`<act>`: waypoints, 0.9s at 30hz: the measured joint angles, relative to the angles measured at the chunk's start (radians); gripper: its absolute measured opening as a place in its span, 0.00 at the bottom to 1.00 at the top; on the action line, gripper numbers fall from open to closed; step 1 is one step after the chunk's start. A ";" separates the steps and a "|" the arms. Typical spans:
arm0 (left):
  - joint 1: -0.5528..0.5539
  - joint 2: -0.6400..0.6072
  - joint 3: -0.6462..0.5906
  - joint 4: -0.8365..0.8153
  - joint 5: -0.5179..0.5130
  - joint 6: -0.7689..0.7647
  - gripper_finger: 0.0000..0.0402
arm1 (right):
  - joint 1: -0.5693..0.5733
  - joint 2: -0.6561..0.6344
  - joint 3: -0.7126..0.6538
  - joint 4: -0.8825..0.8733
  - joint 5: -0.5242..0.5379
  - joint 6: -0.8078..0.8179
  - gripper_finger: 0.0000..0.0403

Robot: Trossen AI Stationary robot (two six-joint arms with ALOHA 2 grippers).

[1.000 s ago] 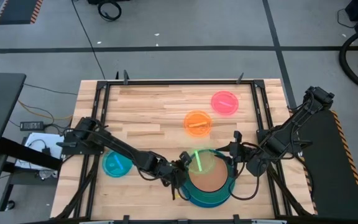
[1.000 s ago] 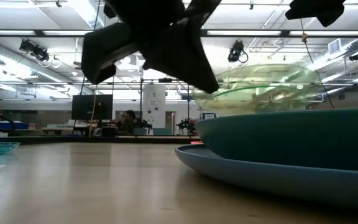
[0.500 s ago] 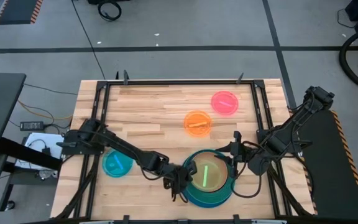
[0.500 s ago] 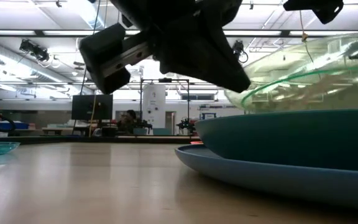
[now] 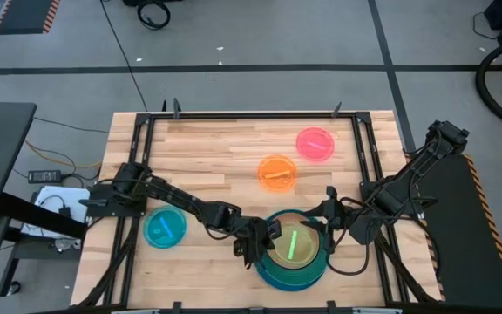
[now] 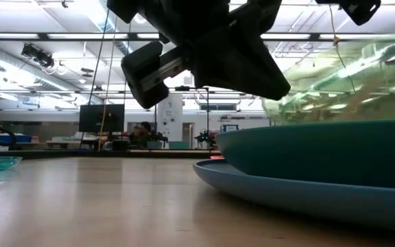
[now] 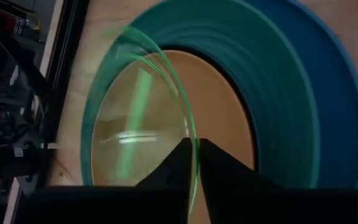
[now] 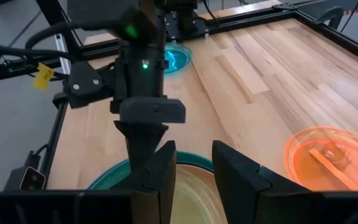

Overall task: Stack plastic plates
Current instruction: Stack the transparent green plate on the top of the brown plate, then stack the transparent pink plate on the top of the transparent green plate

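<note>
A stack sits near the table's near edge, right of the middle. It has a large blue plate (image 5: 267, 274) at the bottom, teal plates (image 7: 272, 93) on it and a tan-brown plate (image 7: 219, 109) on top. My left gripper (image 5: 267, 237) is at the stack's left rim, shut on the translucent lime-green plate (image 5: 294, 244), which hovers over the tan-brown one. My right gripper (image 5: 328, 215) waits open at the stack's far-right rim. The cyan plate (image 5: 164, 228), orange plate (image 5: 277, 172) and pink plate (image 5: 315, 142) lie flat on the wood. My left gripper pinches the lime-green plate by its rim (image 7: 194, 148), on the side toward the table's left, one finger above the rim and one below. The fingers come from the left, slanting down. The plate is tilted above the teal rim (image 6: 321, 147); whether its far side touches the tan-brown plate cannot be told.
A black metal frame (image 5: 234, 116) runs around the wooden table top. The orange plate (image 8: 328, 155) lies just beyond the stack, toward the far edge. Bare wood stretches over the far-left part of the table (image 5: 199, 148).
My left gripper has carried the lime-green plate to the right and a little toward the near edge. The plate has gone from above the stack's far-left rim to over the tan-brown plate, staying clear of the table and tilted. My right arm has kept still.
</note>
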 joint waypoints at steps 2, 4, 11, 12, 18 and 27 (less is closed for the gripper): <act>0.000 0.000 0.000 0.002 0.000 0.002 0.15 | 0.000 0.000 0.000 0.001 0.000 0.000 0.28; 0.000 0.000 0.000 -0.001 0.000 0.002 0.20 | 0.000 0.000 0.000 0.006 -0.001 0.000 0.28; -0.015 -0.005 0.000 -0.014 -0.082 -0.188 0.35 | 0.001 0.000 0.000 0.005 -0.012 0.014 0.28; -0.021 -0.008 0.000 -0.012 -0.107 -0.215 0.36 | 0.001 0.000 0.000 0.004 -0.015 0.013 0.28; -0.068 -0.014 0.000 -0.057 -0.300 -0.390 0.36 | -0.001 0.014 0.000 -0.006 -0.018 -0.018 0.28; -0.088 -0.067 0.000 -0.133 -0.294 -0.649 0.35 | -0.169 0.087 0.000 -0.051 -0.136 -0.006 0.24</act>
